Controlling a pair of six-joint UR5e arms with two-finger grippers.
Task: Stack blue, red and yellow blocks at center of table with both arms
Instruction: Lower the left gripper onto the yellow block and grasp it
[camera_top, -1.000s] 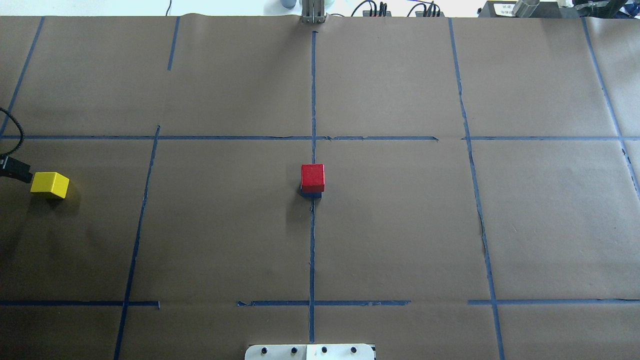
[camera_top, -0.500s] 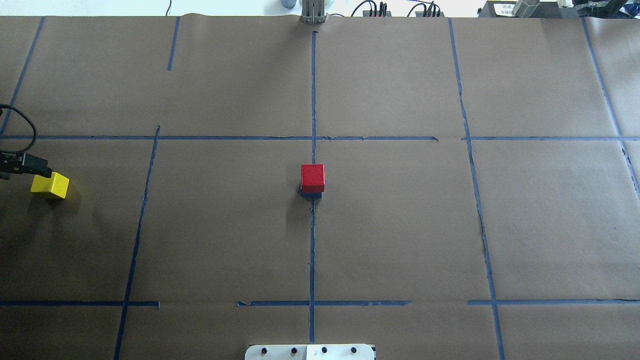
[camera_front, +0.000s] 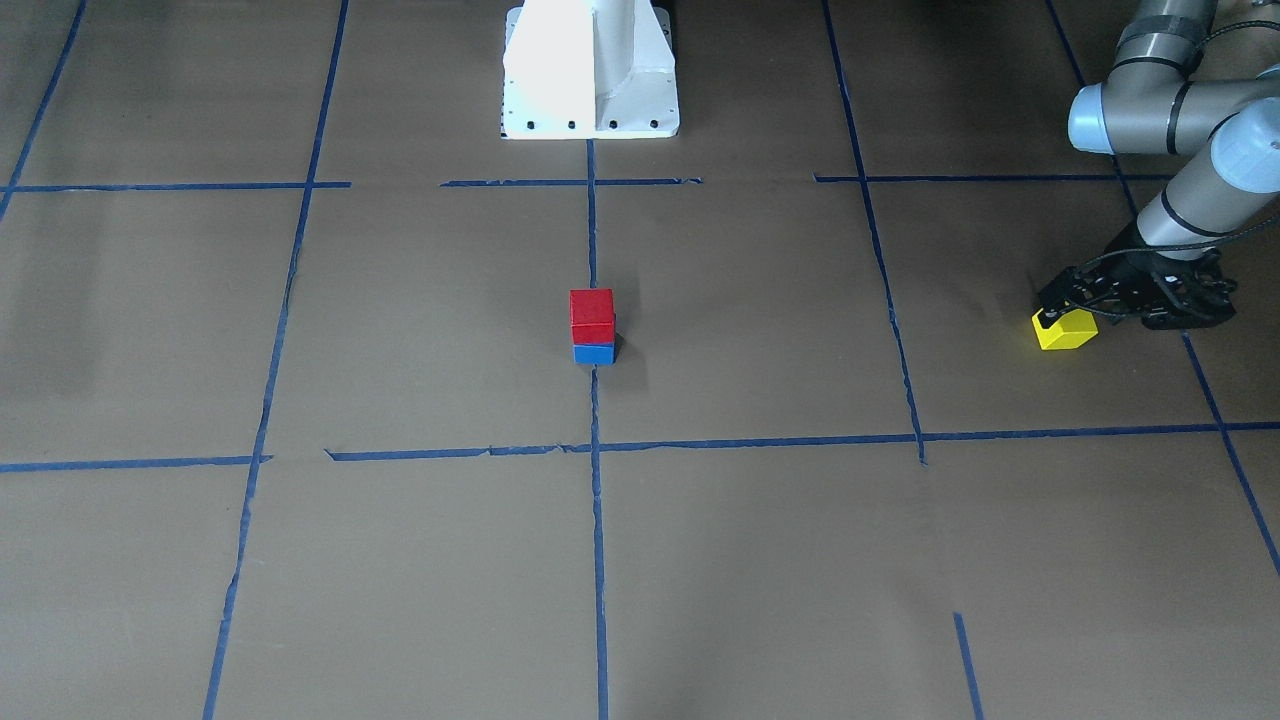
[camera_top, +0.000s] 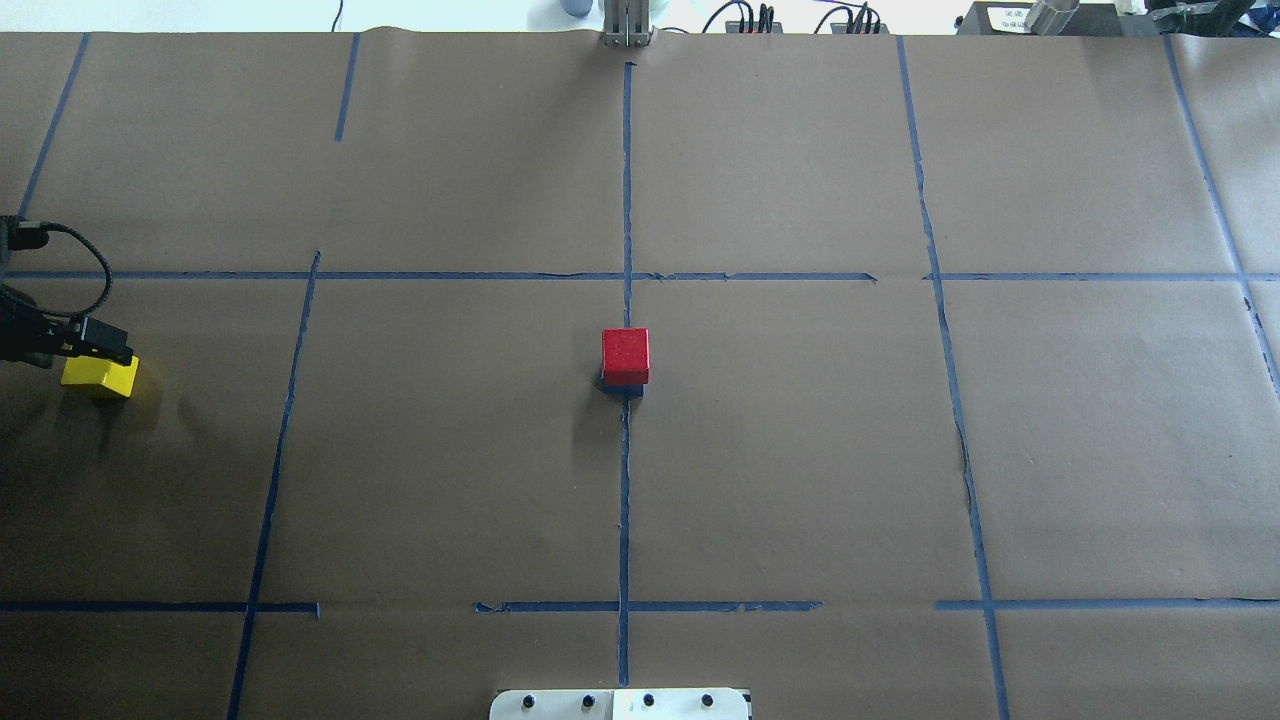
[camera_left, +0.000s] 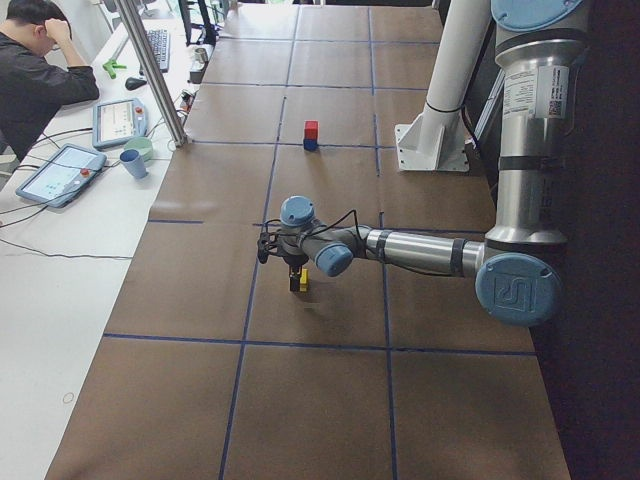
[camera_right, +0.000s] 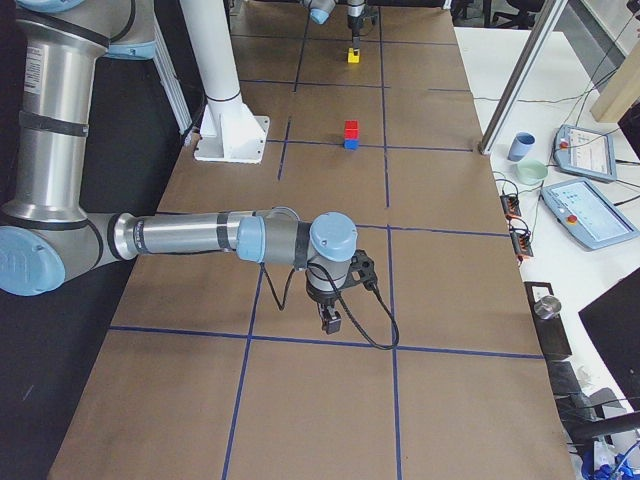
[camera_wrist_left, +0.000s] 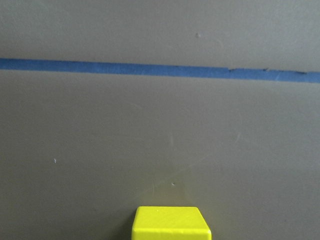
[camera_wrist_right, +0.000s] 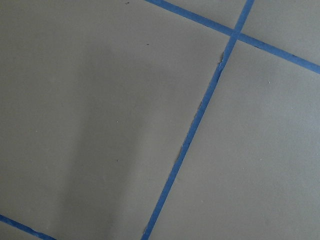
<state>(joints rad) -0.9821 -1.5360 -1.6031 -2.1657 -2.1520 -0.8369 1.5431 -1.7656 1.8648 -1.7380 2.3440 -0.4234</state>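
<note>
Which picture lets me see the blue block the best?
The exterior front-facing view: the blue block shows its whole front face under the red block. The overhead view shows only a sliver peeking out below the red one. Both side views show it tiny and far off. The wrist cameras miss it.

Our left arm (camera_left: 420, 247) and right arm (camera_right: 190, 235) were plain silver-grey tubes with black rings, pale blue caps (camera_left: 513, 288) carrying a logo, plus a white label (camera_left: 527, 90). Our left gripper (camera_front: 1062, 321) was all black, with a thin black cable (camera_top: 105, 268). We had a white pedestal (camera_front: 590, 60) with dark screws (camera_front: 590, 125).
</note>
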